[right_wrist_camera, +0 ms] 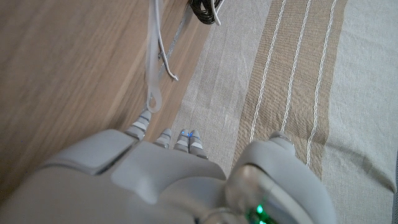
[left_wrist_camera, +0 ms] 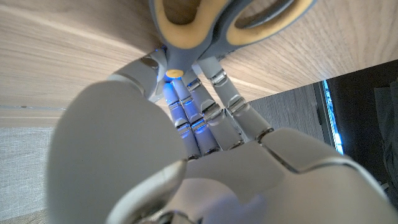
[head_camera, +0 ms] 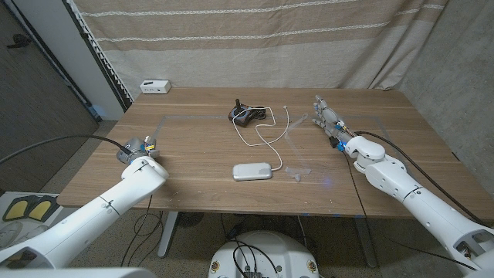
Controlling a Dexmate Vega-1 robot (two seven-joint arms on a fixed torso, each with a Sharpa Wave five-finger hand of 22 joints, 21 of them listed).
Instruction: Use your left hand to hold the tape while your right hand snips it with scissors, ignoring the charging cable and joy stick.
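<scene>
Grey scissors with yellow-lined handles [left_wrist_camera: 217, 25] lie against the wood right at the fingertips of my left hand [left_wrist_camera: 205, 118]. Its thumb and fingers meet where the two handles join; whether they pinch it is hidden. In the head view that left hand [head_camera: 137, 148] is at the table's left side. A clear strip of tape [right_wrist_camera: 152, 50] runs from the fingertips of my right hand [right_wrist_camera: 165, 140] toward the middle of the table. Tape [head_camera: 296, 171] also lies near the front. My right hand [head_camera: 330, 122] is stretched out at the right, fingers apart.
A black joystick [head_camera: 245, 114] sits at the back middle, with a white charging cable [head_camera: 266, 130] curling past it from a white power bank [head_camera: 255, 171]. A small white box [head_camera: 155, 86] stands at the back left corner. A striped curtain hangs behind the table.
</scene>
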